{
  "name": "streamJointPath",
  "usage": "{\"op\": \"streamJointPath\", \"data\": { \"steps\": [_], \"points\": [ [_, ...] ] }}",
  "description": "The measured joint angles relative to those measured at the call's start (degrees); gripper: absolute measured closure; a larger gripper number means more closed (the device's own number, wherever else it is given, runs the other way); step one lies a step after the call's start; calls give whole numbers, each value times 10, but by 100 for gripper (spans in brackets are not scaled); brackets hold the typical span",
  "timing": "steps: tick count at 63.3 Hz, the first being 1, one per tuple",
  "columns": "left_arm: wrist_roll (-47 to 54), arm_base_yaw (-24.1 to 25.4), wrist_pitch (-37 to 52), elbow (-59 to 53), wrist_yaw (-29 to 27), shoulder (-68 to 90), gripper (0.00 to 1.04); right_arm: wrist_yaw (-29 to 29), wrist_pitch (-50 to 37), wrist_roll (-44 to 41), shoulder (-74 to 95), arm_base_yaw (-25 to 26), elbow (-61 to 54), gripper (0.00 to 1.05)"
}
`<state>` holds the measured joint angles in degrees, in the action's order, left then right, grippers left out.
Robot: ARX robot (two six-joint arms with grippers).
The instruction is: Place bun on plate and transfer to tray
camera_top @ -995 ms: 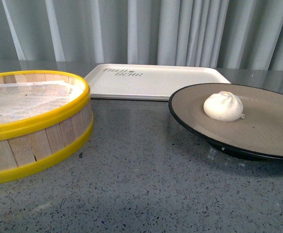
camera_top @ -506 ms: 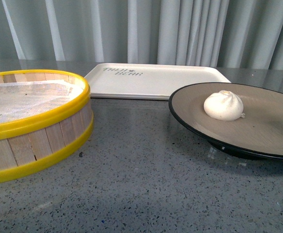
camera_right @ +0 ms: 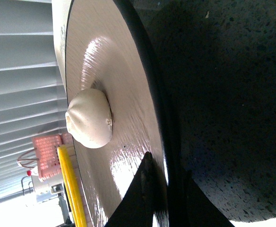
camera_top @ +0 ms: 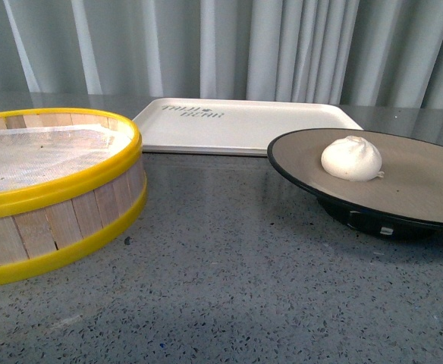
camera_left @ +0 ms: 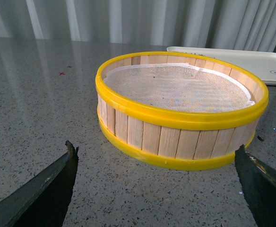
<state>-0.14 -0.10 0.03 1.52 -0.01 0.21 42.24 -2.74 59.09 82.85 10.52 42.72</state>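
Bun (camera_top: 351,158) sits on plate (camera_top: 422,191), rim clamped by right gripper (camera_right: 165,168); we note left gripper (camera_left: 155,149) spread wide facing steamer basket (camera_left: 176,142), tray (camera_top: 259,125) at 11 o'clock from plate.

Right end effector (camera_right: 167,165) grips plate (camera_right: 124,80) holding bun (camera_right: 88,118).

tray (camera_top: 267,125), grey 2-line print, 2nd line "BEAR", 1st unclear

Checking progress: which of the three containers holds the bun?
The black-rimmed plate, bun near its middle; the yellow-rimmed steamer basket holds only a white liner, the cream tray nothing.
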Motion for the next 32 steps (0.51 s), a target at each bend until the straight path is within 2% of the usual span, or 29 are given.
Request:
{"op": "streamJointPath", "data": {
  "steps": [21,32],
  "points": [
    [0,0,0,0,0,0,7,23,-23,22,-34,-7,2,102],
    [0,0,0,0,0,0,7,23,-47,50,-37,-13,64,102]
  ]
}}
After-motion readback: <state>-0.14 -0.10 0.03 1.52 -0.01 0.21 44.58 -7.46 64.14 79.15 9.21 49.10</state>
